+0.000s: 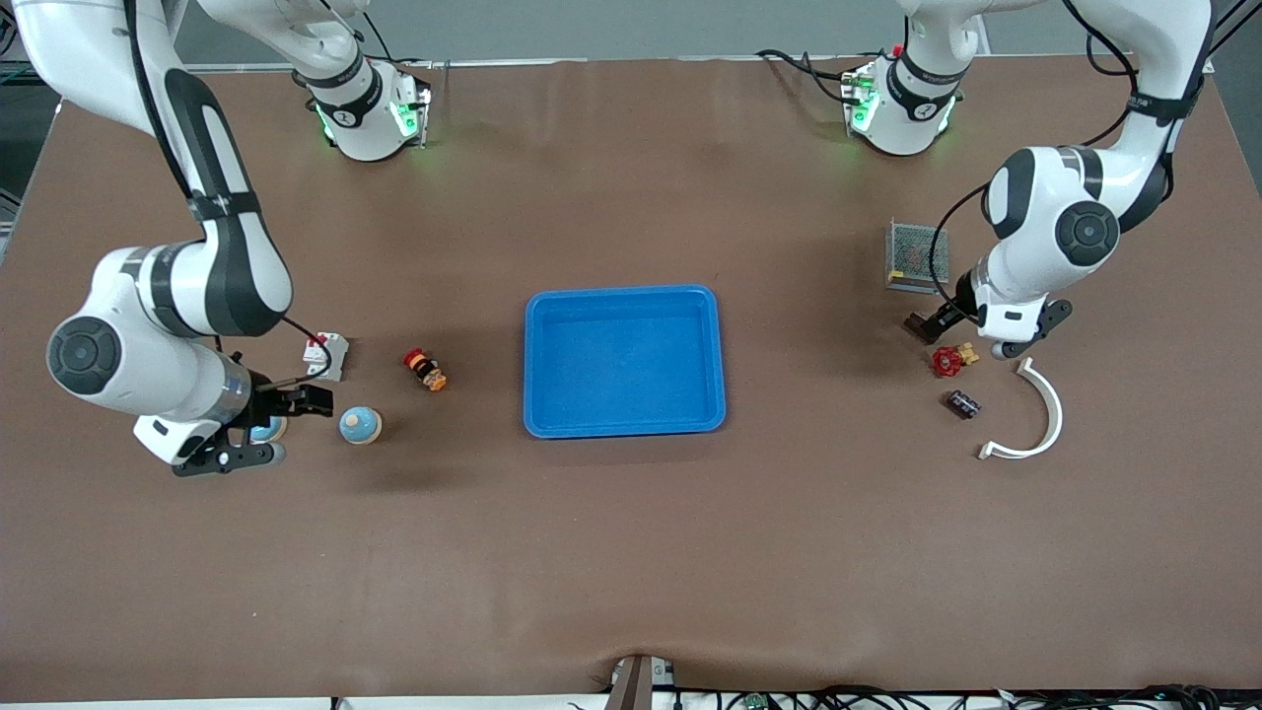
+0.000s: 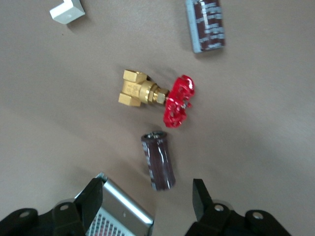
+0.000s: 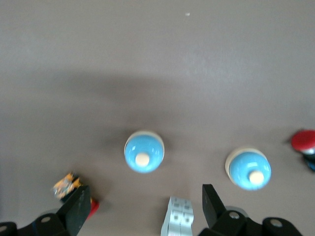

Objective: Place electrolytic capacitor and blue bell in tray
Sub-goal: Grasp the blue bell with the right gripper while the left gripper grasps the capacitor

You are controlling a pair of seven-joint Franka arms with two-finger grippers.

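The blue tray (image 1: 623, 360) sits mid-table and holds nothing. One blue bell (image 1: 360, 425) stands toward the right arm's end, and a second bell (image 1: 266, 430) is beside my right gripper (image 1: 232, 456). Both bells show in the right wrist view (image 3: 143, 151) (image 3: 249, 168), past my open, empty right gripper (image 3: 142, 209). A dark brown capacitor (image 2: 158, 161) lies on the table between the tips of my open, empty left gripper (image 2: 147, 196), which hovers toward the left arm's end (image 1: 1025, 333). A second capacitor (image 2: 206, 24) (image 1: 963, 403) lies nearer the front camera.
A brass valve with a red handwheel (image 1: 951, 360) (image 2: 157, 96), a metal mesh box (image 1: 917, 256) (image 2: 118, 211) and a white curved piece (image 1: 1035, 414) lie near the left gripper. A white block (image 1: 327, 355) (image 3: 177, 216) and a red-orange part (image 1: 425, 370) lie near the bells.
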